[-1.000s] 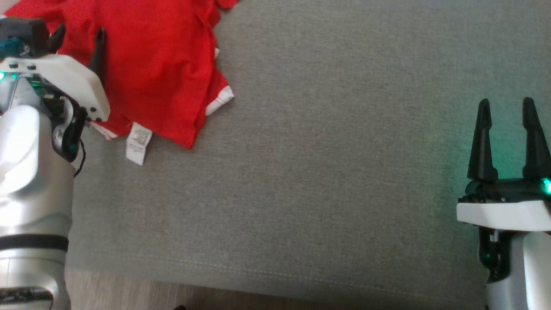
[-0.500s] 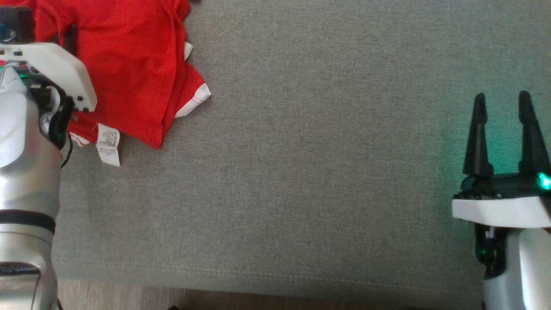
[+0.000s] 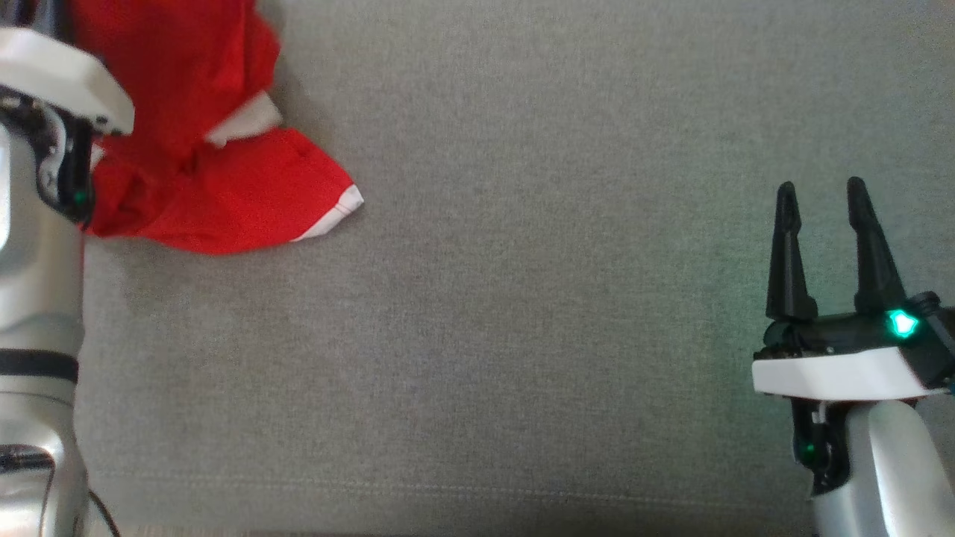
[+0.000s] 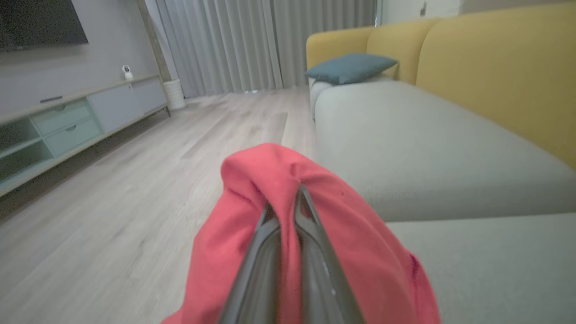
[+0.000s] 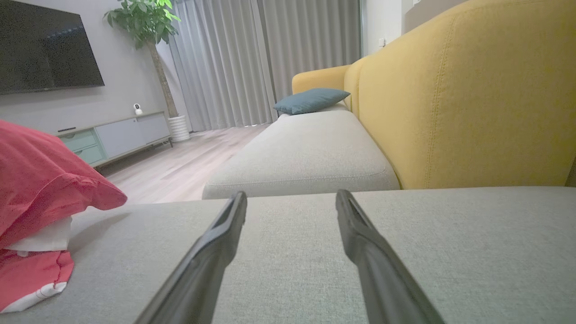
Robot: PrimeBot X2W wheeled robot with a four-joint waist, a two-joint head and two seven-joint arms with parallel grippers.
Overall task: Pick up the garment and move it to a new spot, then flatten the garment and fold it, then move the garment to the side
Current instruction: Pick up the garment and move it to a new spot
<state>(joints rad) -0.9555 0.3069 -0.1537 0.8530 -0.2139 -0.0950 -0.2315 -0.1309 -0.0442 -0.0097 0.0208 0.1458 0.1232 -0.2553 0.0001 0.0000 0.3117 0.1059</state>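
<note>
The garment is red with white trim, bunched at the upper left of the head view on the grey sofa seat. In the left wrist view my left gripper is shut on a fold of the garment, and the cloth drapes over both fingers. Part of the garment hangs lifted while a sleeve end still rests on the seat. My right gripper stands open low at the right, far from the cloth, nothing between its fingers. The garment sits at the left edge of the right wrist view.
The seat's front edge runs along the bottom of the head view. A yellow sofa back rises at the right, with a teal cushion further along. Wooden floor, a low cabinet and curtains lie beyond.
My left gripper has shut on the garment and raised it, so the cloth is gathered up and its label is hidden. The head camera has shifted. The right gripper stays open.
</note>
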